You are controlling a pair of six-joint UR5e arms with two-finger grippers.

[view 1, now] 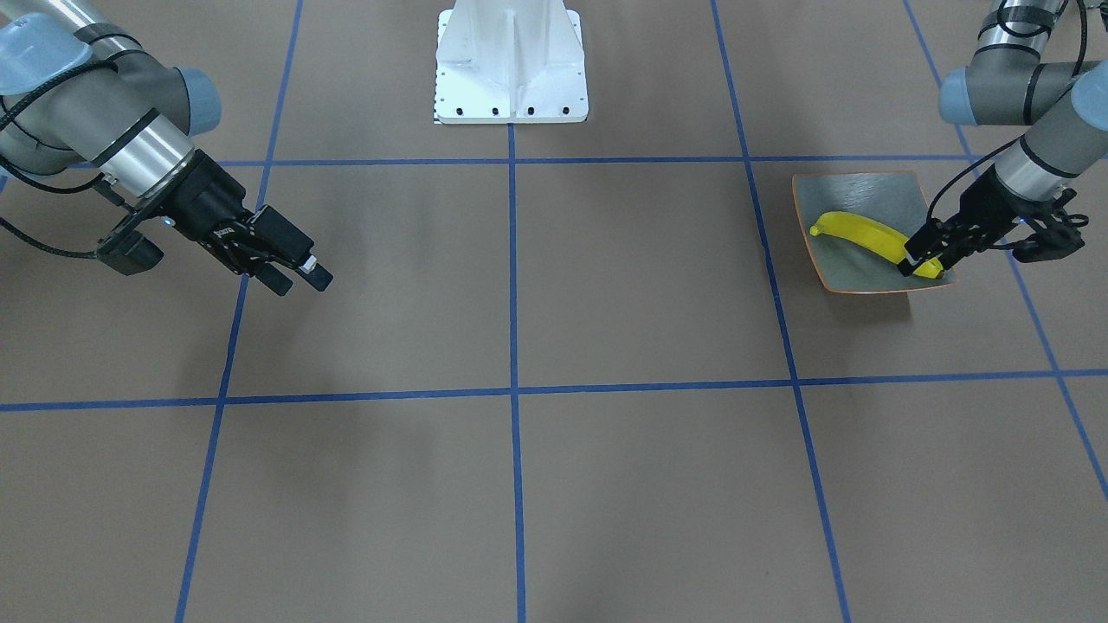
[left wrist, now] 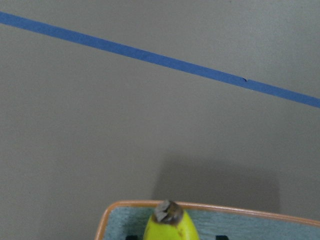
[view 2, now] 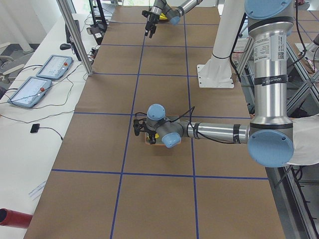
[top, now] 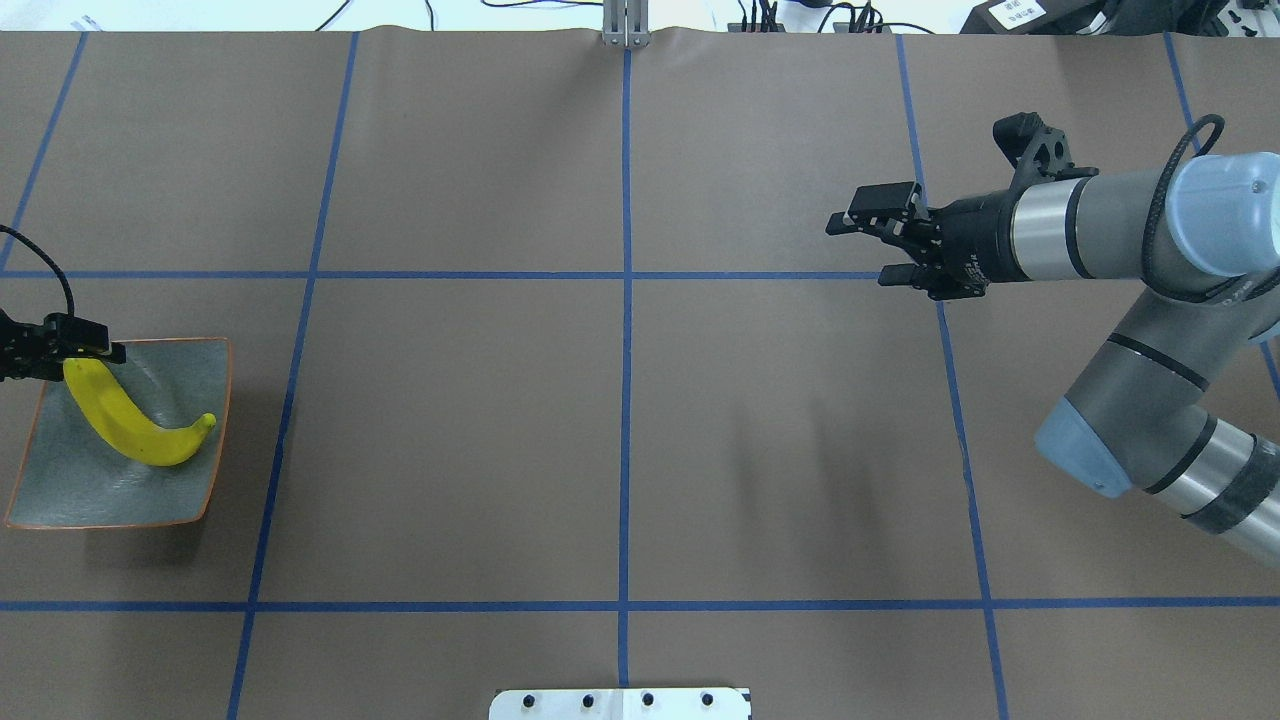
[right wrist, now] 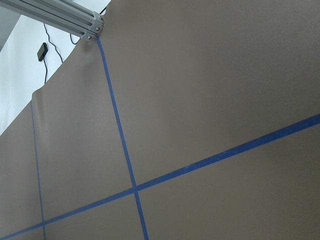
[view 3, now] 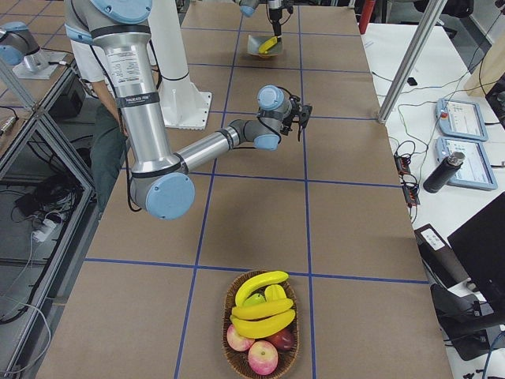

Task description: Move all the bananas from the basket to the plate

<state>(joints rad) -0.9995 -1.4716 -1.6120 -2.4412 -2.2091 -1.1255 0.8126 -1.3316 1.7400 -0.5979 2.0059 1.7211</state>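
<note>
The grey-blue plate [view 1: 853,195] with an orange rim sits at the table's left end and shows in the overhead view [top: 150,490]. One yellow banana [view 1: 857,232] lies across it [top: 130,425]. My left gripper [view 1: 924,260] is opening at that banana's end, low over the plate's edge [top: 85,352]. The left wrist view shows the banana tip [left wrist: 169,222] between the fingertips, above the plate rim [left wrist: 240,210]. Three more bananas [view 3: 264,304] lie in a wicker basket [view 3: 230,355] at the right end. My right gripper [top: 865,245] is open and empty, far from both.
Red apples [view 3: 263,355] lie in the basket under the bananas. The white robot base [view 1: 511,65] stands at the table's near-robot edge. Blue tape lines cross the brown table. Tablets and cables lie on the side bench [view 3: 461,134].
</note>
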